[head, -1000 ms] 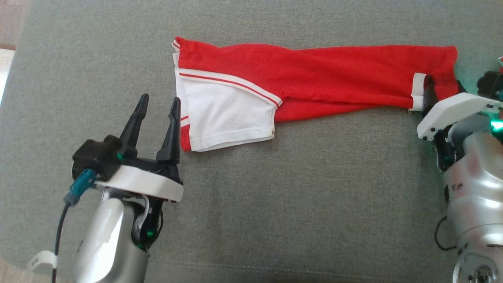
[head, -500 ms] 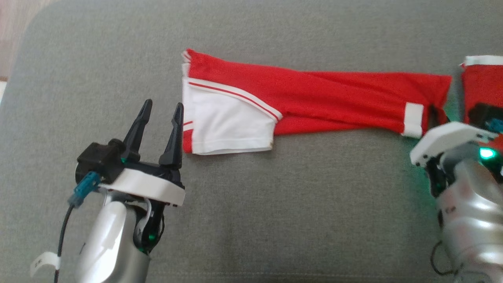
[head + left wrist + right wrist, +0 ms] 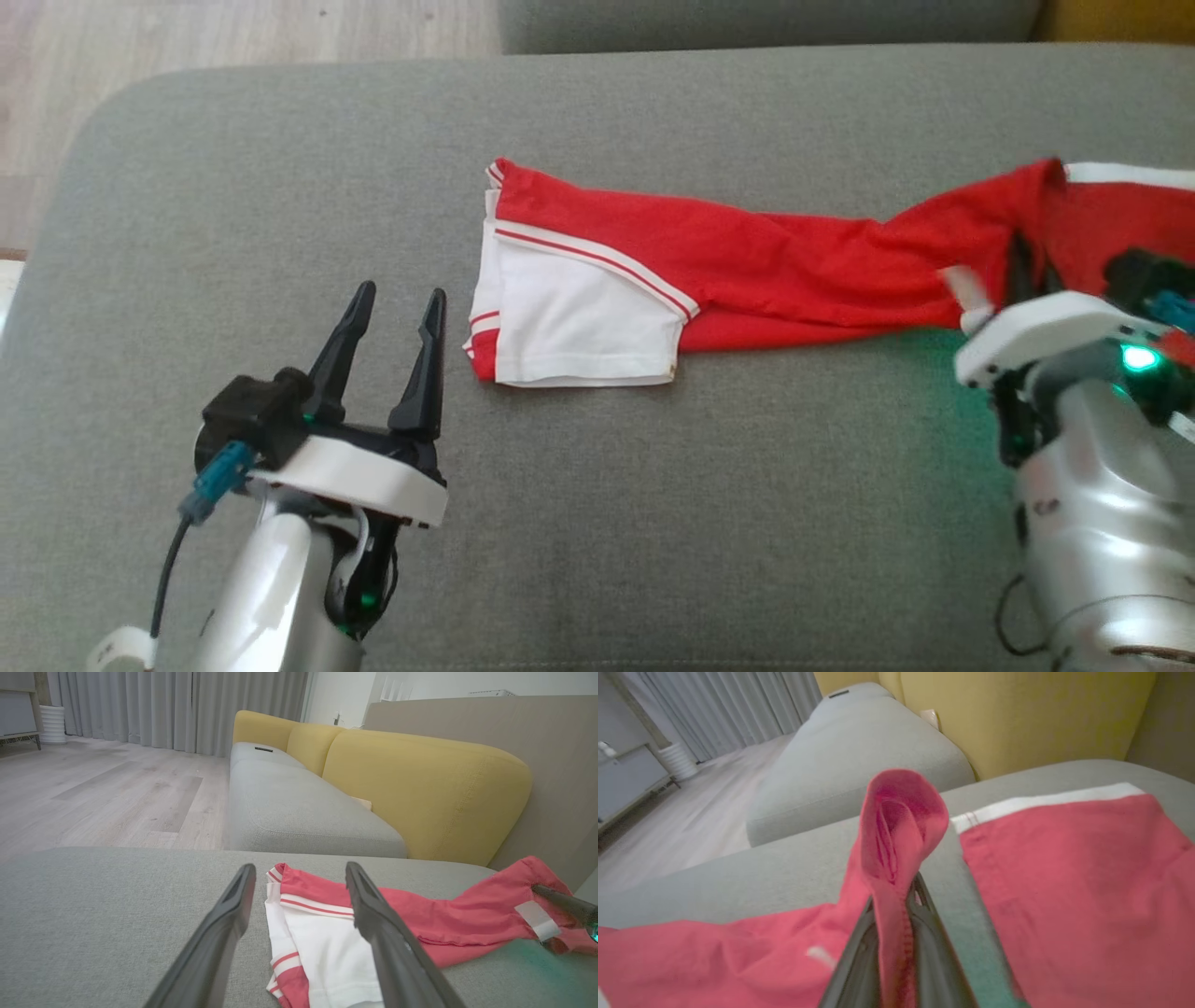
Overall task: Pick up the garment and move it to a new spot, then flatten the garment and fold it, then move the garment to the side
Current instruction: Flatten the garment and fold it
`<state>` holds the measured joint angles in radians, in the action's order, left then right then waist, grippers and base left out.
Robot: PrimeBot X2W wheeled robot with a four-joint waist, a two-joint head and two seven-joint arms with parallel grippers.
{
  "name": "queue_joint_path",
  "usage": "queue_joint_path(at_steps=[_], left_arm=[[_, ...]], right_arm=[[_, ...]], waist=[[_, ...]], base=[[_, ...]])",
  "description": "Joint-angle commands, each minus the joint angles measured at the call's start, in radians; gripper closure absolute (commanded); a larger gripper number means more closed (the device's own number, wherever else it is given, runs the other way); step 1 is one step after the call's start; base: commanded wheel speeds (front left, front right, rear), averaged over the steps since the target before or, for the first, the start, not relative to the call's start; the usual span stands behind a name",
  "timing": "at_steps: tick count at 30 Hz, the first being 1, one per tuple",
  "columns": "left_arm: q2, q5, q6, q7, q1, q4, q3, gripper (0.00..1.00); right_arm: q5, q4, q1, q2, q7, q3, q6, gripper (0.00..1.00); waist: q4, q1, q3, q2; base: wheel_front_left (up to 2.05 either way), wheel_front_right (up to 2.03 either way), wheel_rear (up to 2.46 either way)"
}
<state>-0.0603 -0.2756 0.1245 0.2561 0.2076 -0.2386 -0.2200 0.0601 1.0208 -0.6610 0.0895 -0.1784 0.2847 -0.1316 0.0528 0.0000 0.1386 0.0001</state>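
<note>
We see a red knit garment with a smooth white panel and thin red-and-white piping lying stretched left to right on a grey coarse-woven sofa cushion. Its white end lies flat on the left, while its red right end rises off the cushion in a soft looped fold. The left gripper stands with its two long dark tapered fingers spread wide and holding nothing, just beside the near left corner of the white panel. The right gripper is pinched tight on the raised red end. The right wrist view shows the cloth squeezed between the fingers and curling over them, which the head view hides. The left wrist view adds a small white tab on the red cloth near that grip. We can read no writing on it. Right of the grip lies a flat red panel with a white edge band, and we cannot tell whether it belongs to the same piece. Beyond the cushion, the left wrist view shows a mustard-yellow padded backrest, a pale plank floor and grey pleated curtains.
</note>
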Motion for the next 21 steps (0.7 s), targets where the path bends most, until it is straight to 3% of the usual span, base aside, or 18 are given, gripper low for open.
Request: queue_joint_path(at_steps=[1, 4, 12, 21], left_arm=[[-0.016, -0.006, 0.006, 0.006, 0.015, 0.025, 0.021, 0.0], [-0.017, -0.008, 0.006, 0.006, 0.009, 0.024, 0.019, 0.0], [-0.015, -0.015, 0.006, 0.006, 0.002, 0.017, 0.008, 0.0], [-0.008, -0.025, 0.006, 0.006, 0.001, 0.009, -0.015, 0.0]], right_arm=[[0.021, -0.053, -0.031, -0.025, -0.018, -0.052, 0.001, 1.0], [0.07, -0.098, -0.028, -0.037, -0.019, -0.123, 0.001, 1.0], [0.434, -0.218, 0.011, -0.039, 0.021, -0.484, 0.001, 1.0], [0.649, -0.197, -0.015, -0.039, -0.007, -0.69, 0.001, 1.0]], waist=[[0.01, 0.0, -0.011, -0.0001], [0.026, 0.0, -0.023, -0.0001], [0.105, 0.0, -0.036, -0.0001], [0.224, 0.0, -0.015, -0.0001]], base=[[0.0, 0.0, 0.0], [0.0, 0.0, 0.0], [0.0, 0.0, 0.0], [0.0, 0.0, 0.0]])
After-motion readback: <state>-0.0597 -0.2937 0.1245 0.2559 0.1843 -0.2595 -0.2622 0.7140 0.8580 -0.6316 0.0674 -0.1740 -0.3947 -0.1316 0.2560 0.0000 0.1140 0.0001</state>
